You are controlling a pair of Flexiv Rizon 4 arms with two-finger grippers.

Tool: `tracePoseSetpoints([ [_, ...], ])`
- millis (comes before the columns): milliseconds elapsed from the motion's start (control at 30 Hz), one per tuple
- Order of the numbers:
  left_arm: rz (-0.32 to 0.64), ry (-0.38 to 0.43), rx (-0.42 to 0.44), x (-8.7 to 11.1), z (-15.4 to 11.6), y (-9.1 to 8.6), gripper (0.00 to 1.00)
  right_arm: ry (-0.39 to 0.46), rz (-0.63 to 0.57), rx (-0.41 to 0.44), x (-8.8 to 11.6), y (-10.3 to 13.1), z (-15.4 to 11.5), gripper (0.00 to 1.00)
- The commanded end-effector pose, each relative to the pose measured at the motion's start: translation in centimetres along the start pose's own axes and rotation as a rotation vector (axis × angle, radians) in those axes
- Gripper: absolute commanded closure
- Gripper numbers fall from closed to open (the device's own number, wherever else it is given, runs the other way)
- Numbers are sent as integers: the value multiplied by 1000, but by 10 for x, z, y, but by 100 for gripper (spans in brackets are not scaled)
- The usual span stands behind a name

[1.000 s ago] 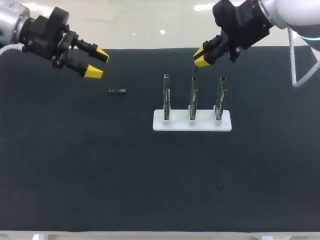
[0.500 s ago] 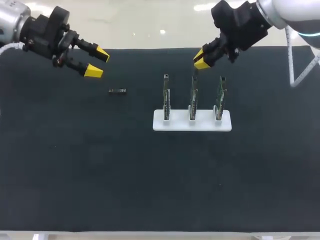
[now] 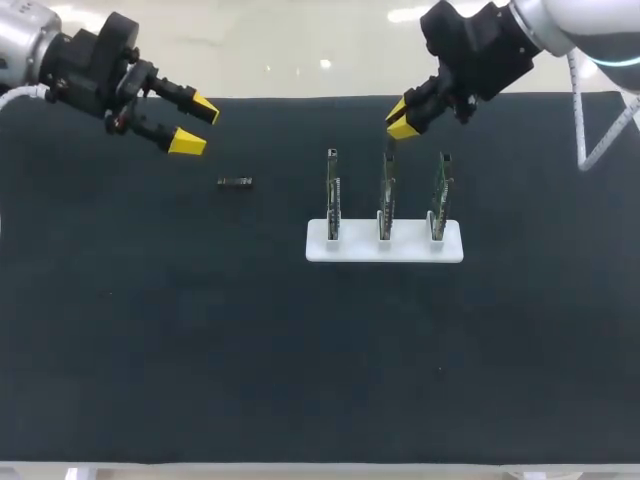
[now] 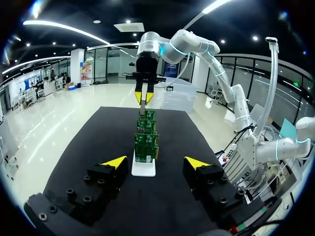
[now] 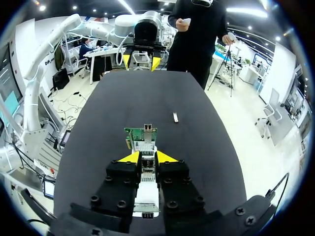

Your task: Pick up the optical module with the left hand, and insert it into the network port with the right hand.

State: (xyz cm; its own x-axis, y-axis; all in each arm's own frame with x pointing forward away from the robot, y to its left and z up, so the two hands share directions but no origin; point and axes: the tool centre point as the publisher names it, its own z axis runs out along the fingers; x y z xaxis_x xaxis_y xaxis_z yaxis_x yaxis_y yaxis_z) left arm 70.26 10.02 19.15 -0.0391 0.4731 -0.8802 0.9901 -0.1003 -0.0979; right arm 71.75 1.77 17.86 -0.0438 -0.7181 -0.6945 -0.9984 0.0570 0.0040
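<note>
left gripper [image 3: 195,125]: spread wide, nothing gripped; hung over the far left part of the table [image 3: 200,350].
optical module [image 3: 235,182]: laid flat on the black table, near the left gripper and to its right, well apart from the holder; not yet picked up.
white holder [image 3: 360,248]: three slots in a row, each filled.
holder contents: three circuit boards [image 3: 332,190] stood upright on edge, one per slot, side by side.
network port [image 5: 146,129]: a metal cage was seen at the top edge of the board ahead of the right gripper in the right wrist view.
right gripper [image 3: 400,115]: hung just above the top of the middle board [image 3: 386,190]; nearly closed; whether it gripped anything could not be told.
step: could not be told, since it was unclear whether the right gripper held a module.
risk 1: the module on the table is small and flat, so an off-centre pinch would likely push it along the table instead of lifting it.
risk 2: a skewed grasp would likely be carried through the handover, and the module could jam at the port mouth.
risk 3: the boards are only stood in slots; a push off the port's line could tilt a board or slide the holder.
</note>
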Motion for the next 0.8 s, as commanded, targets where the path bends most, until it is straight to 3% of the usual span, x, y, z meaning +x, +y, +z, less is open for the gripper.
tracePoseSetpoints([
  [33, -1, 3, 2, 0, 0, 1, 0, 0, 4, -3, 2, 0, 3, 100],
  [800, -1, 3, 2, 0, 0, 1, 0, 17, 7, -15, 2, 0, 0, 100],
])
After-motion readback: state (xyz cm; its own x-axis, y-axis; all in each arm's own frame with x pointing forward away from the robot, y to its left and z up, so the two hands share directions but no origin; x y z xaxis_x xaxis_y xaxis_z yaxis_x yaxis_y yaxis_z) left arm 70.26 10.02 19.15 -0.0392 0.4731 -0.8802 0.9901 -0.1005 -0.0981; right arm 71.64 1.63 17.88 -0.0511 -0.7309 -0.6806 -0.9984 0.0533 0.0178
